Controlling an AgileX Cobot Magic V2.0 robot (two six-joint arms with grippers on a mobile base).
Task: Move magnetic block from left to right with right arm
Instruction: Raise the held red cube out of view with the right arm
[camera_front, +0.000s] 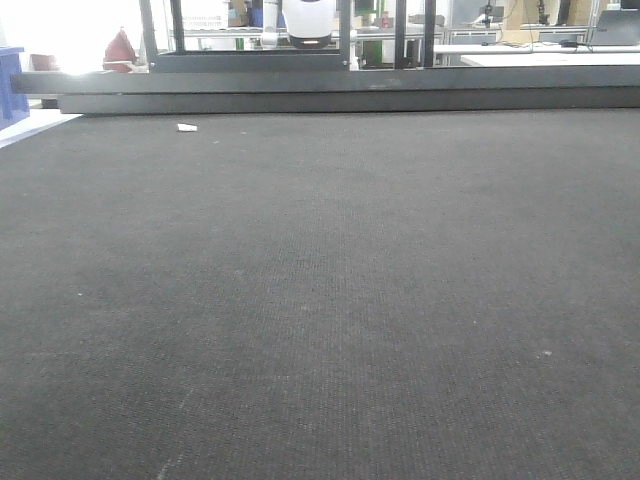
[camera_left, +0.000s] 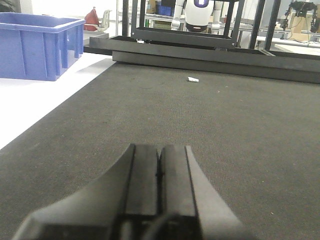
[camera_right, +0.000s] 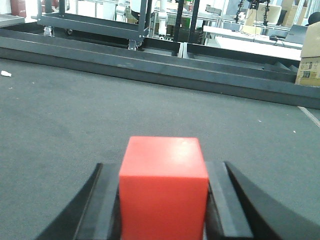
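A matte red magnetic block (camera_right: 163, 187), a sharp-edged cube with plain, unmarked faces, sits clamped between the two black fingers (camera_right: 102, 200) of the right gripper (camera_right: 163, 172) in the right wrist view. One flat pad presses on each side face. The cube's lit top is paler than its front. The block is held well above the surface. That surface is a dark grey mat (camera_front: 320, 300) with a fine ribbed weave, flecked with pale lint. It runs back to long, low black metal rails (camera_front: 330, 95). In the left wrist view the left gripper (camera_left: 159, 150) has its two smooth black fingers pressed flat together, with only a thin seam between them and nothing held. A small white scrap (camera_left: 193, 79) lies on the mat near the rails. A blue moulded plastic crate (camera_left: 35, 47) with ribbed walls stands on a white floor strip off the mat's left edge. A brown cardboard box (camera_right: 310, 65) stands beyond the rails at far right.
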